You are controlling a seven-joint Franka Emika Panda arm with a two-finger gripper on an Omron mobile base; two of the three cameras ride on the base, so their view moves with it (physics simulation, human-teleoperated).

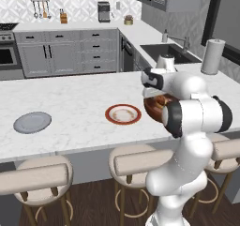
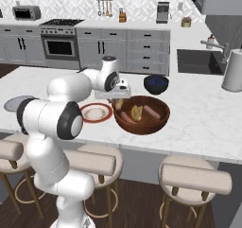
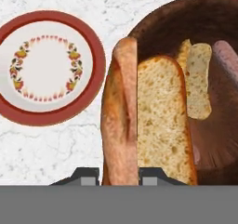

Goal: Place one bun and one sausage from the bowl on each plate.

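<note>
A bun [image 3: 139, 125] is clamped between the fingers [image 3: 119, 175], hand pointing down over the bowl [image 2: 156, 124] beside the red-rimmed plate [image 3: 95, 60].

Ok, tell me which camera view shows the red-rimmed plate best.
Hand view: the red-rimmed plate shows almost whole, its rim cut off at the left edge, nearly face-on, empty, its floral ring clear. In the left base view it is unobstructed but small and slanted. In the right base view the arm covers part of it.
</note>
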